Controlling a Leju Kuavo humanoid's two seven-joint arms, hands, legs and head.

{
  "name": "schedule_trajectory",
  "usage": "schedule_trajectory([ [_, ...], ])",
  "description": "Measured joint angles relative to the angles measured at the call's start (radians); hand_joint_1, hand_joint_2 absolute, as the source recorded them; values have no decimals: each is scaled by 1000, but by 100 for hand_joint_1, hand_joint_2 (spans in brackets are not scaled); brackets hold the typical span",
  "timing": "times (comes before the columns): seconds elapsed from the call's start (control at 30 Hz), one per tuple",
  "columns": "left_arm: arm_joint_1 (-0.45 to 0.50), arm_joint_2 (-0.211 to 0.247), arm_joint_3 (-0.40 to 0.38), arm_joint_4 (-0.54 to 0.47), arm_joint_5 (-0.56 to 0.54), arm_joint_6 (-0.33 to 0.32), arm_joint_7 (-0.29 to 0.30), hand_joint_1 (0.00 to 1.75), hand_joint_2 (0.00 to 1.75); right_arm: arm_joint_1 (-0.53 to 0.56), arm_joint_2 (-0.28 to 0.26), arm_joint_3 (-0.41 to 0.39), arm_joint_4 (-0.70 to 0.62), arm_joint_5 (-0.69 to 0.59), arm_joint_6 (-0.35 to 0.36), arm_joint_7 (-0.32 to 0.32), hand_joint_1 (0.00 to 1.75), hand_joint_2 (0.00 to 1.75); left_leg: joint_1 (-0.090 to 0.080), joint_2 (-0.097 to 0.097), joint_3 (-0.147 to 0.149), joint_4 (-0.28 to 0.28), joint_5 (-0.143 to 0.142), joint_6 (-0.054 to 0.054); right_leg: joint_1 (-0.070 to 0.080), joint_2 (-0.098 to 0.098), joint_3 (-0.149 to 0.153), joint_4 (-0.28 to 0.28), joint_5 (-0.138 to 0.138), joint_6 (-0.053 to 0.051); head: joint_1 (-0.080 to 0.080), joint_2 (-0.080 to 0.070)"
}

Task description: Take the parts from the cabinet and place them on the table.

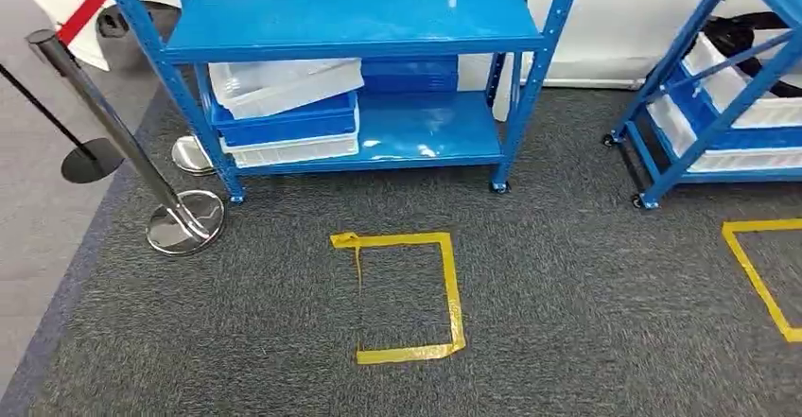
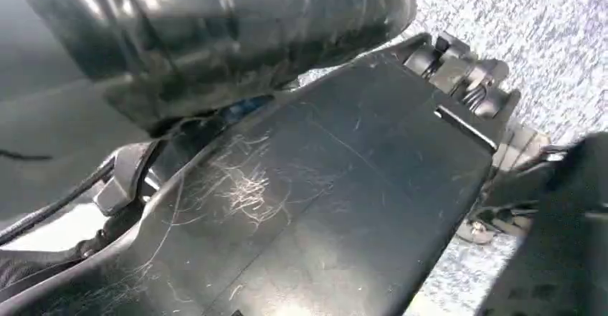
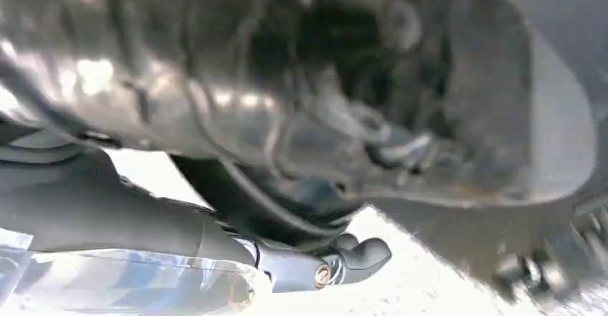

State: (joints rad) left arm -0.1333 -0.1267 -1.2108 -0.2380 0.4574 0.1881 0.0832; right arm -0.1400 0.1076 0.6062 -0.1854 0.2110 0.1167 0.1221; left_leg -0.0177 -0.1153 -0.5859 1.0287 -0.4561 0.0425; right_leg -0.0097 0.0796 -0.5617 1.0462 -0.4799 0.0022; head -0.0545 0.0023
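Two blue racks on grey carpet, trays stowed low in the nearer one.

Nearer cabinet (image 1: 350, 20) squarely ahead, probably for a straight approach; second rack (image 1: 719, 124) off to the right. On the cabinet's lower shelf, stacked to save room: a clear tray (image 1: 284, 84) tilted on a blue crate (image 1: 284, 122), over a white crate (image 1: 293, 150). Parts presumably inside, too small to make out. Yellow tape square (image 1: 452, 294) in front of the cabinet, likely a standing mark. Chrome stanchion (image 1: 184, 220) at the carpet's left edge, seemingly fencing the area. Right robot hand (image 3: 287, 262) blurred, something translucent beside it, hold impossible to judge; left robot hand (image 2: 215, 36) black but well lit.
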Motion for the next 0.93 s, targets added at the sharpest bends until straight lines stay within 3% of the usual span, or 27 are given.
schedule_trajectory([
  [0.07,0,0,-4,0,0,0,0,0,0,0,1,-4,0,0,1,0,0,0,7,-18,-6,-4,4,-8,3,-15,3,-2,-4,-1,0,0],
  [0.1,1,0,-8,0,0,0,0,0,0,-3,1,-5,0,0,0,0,0,0,10,-27,-5,-10,7,-14,6,-24,4,-3,-4,-6,-1,0],
  [0.13,0,0,-9,0,0,0,0,0,0,-4,3,-6,0,0,0,-2,0,0,4,-35,-12,-8,5,-20,-2,-37,13,-14,1,-14,-2,0],
  [0.17,0,0,-11,0,0,0,0,0,0,-5,3,-7,0,0,-2,0,0,0,2,22,-14,12,-9,-22,-1,-48,19,-22,5,-20,-3,0],
  [0.2,-3,0,-15,0,0,1,4,0,0,-1,3,-8,0,0,-2,-1,0,0,1,70,-38,61,-40,-29,0,-60,22,-26,5,-25,-14,0],
  [0.23,-5,2,-16,1,0,1,3,0,0,3,3,-9,0,0,-1,-1,0,0,3,86,-75,136,-77,-34,2,-76,22,-26,4,-27,-12,0],
  [0.27,-8,2,-16,2,-2,3,3,0,175,4,3,-9,0,0,-1,-1,0,175,4,93,-111,209,-105,-37,2,-91,23,-25,2,-30,-15,0],
  [0.3,-10,3,-16,2,-1,3,3,0,175,4,2,-10,0,0,0,0,0,175,5,95,-140,266,-121,-40,3,-107,24,-25,-1,-31,-13,0],
  [0.33,-11,4,-17,2,10,14,8,0,175,5,1,-10,0,-3,-10,7,0,175,6,96,-152,287,-115,-43,3,-121,26,-25,-4,-31,-13,0],
  [0.37,-9,5,-16,2,49,37,29,0,175,7,0,-12,0,-11,-52,29,0,175,8,98,-139,259,-86,-43,3,-135,30,-25,-7,-30,-14,0],
  [0.43,9,10,4,6,105,50,46,0,175,10,0,-30,-3,-29,-133,44,0,175,8,121,-63,107,1,-38,3,-157,43,-25,-16,-28,-14,0],
  [0.47,19,12,19,8,107,50,48,0,175,13,-1,-38,-8,-33,-146,45,0,175,8,147,-29,41,31,-34,4,-163,50,-25,-21,-25,-14,0],
  [0.5,34,16,43,11,98,47,47,0,175,16,-6,-54,-14,-39,-153,43,0,175,-6,190,-8,7,11,-31,10,-170,53,-25,-27,-19,-14,0],
  [0.53,43,19,65,12,87,42,47,0,175,19,-9,-68,-21,-45,-153,39,0,175,-8,182,-2,-13,6,-19,12,-179,52,-22,-31,-13,-15,0],
  [0.63,81,26,127,13,43,25,34,0,175,27,-15,-112,-38,-58,-153,25,0,175,-5,148,-2,-19,7,-4,15,-212,65,-28,-38,1,-11,0],
  [0.67,87,26,149,13,31,18,34,0,175,34,-19,-127,-42,-63,-152,23,0,175,4,140,6,-26,12,2,8,-178,62,-17,-50,10,-13,0],
  [0.7,91,28,169,13,19,13,32,0,175,44,-21,-136,-43,-67,-151,18,0,175,5,132,8,-28,11,4,7,-130,47,18,-70,14,-8,0],
  [0.73,91,29,194,12,1,5,27,0,175,59,-26,-150,-46,-72,-150,12,0,175,6,123,7,-28,10,11,5,-105,12,87,-106,15,-5,0],
  [0.77,92,29,217,10,-13,-3,22,0,175,72,-30,-163,-46,-77,-149,8,0,175,6,112,8,-27,10,14,4,-94,-32,169,-140,17,-5,0],
  [0.8,93,29,241,6,-28,-10,19,0,0,86,-33,-175,-46,-82,-146,5,0,175,6,103,8,-27,9,15,3,-91,-70,235,-159,18,-4,0],
  [0.83,95,30,266,0,-42,-15,16,0,0,99,-37,-193,-47,-90,-145,-4,0,175,6,92,9,-26,8,16,2,-91,-95,269,-157,19,-4,0],
  [0.87,97,32,297,-9,-58,-22,13,0,0,105,-42,-210,-48,-93,-144,-9,0,175,6,87,11,-25,7,15,0,-91,-96,254,-129,20,-4,0],
  [0.9,97,34,321,-18,-70,-27,10,0,0,109,-43,-221,-48,-97,-144,-11,0,175,7,81,13,-24,5,14,-1,-91,-81,213,-94,20,-4,0],
  [0.93,95,35,350,-30,-84,-32,6,0,0,118,-46,-232,-47,-103,-143,-15,0,175,9,74,17,-21,2,12,-3,-91,-45,127,-39,20,-4,0],
])
